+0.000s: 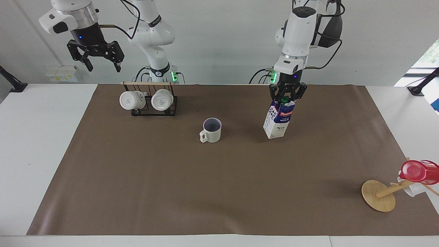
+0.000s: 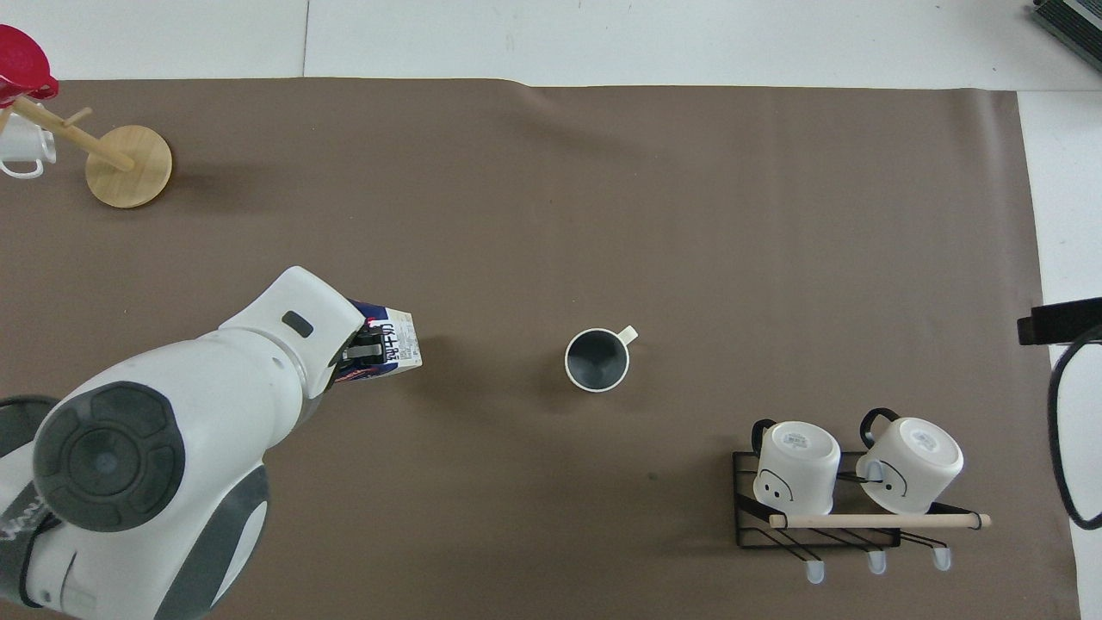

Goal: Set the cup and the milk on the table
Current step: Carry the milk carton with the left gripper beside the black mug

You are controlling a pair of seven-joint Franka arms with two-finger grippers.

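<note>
The milk is a blue-and-white carton with a green cap, hanging slightly tilted low over the brown sheet of the table. My left gripper is shut on its gabled top. In the overhead view my left arm covers only the top of the milk. The cup, cream-white with a dark inside, stands upright on the sheet beside the milk, toward the right arm's end, and it shows clearly from above as the cup. My right gripper waits open high above the right arm's end, holding nothing.
A black wire rack with a wooden bar holds two white mugs near the right arm's base. An upright wooden mug tree with a red plastic cup stands at the left arm's end, farthest from the robots.
</note>
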